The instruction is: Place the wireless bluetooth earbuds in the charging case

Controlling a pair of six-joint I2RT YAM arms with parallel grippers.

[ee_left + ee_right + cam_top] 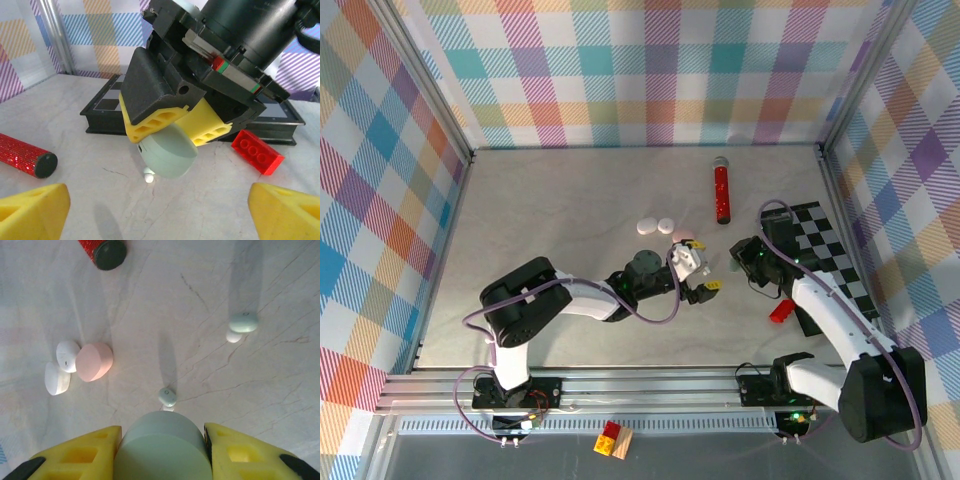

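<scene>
My right gripper is shut on a pale green pebble-shaped charging case, its yellow fingers on both sides. The left wrist view shows that case held well above the table, lid closed. A tiny pale earbud lies on the table under its lower edge. A second earbud sits just ahead of the case, and the first earbud lies farther off to the right. My left gripper is open, facing the case, with nothing between its fingers. Both grippers meet mid-table, left and right.
A pink case and two white pebble pieces lie to the left. A red glitter cylinder lies behind. A black checkered board and a red brick are on the right.
</scene>
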